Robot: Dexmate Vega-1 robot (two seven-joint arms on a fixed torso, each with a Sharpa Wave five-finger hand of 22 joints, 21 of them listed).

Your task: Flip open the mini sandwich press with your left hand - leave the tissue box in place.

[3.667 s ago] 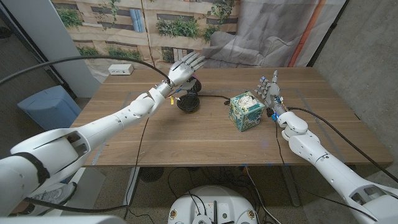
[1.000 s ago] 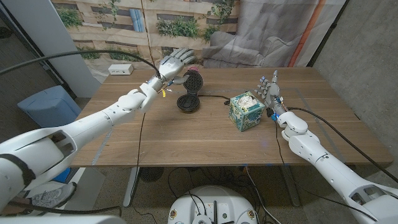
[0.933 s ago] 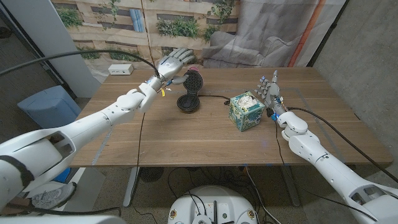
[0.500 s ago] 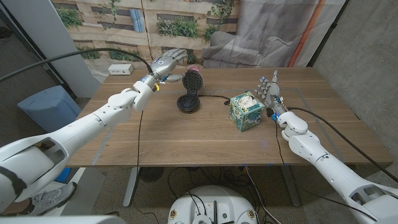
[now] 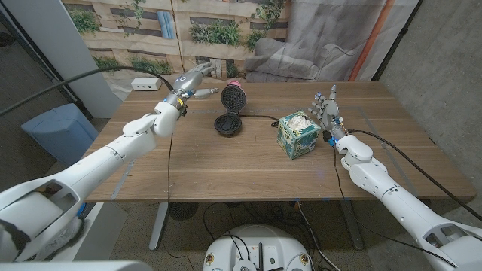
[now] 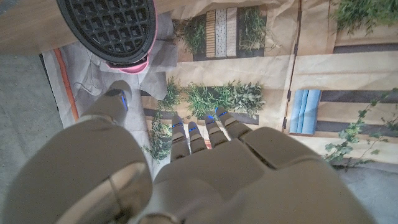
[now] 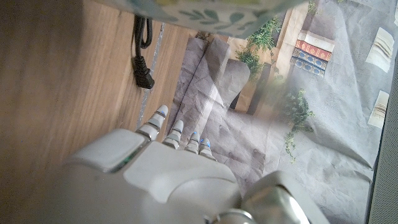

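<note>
Tissue box (image 7: 205, 12) cut off, blurred

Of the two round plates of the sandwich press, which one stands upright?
The lid plate, with the pink rim, stands upright at the far side; the base plate lies flat on the table, nearer the robot.

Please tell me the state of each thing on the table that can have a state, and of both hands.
mini sandwich press: open, lid upright.
tissue box: upright, a tissue sticking out on top.
left hand: holds nothing, left of the lid, apart from it.
right hand: holds nothing, fingers apart, beside the tissue box.
</note>
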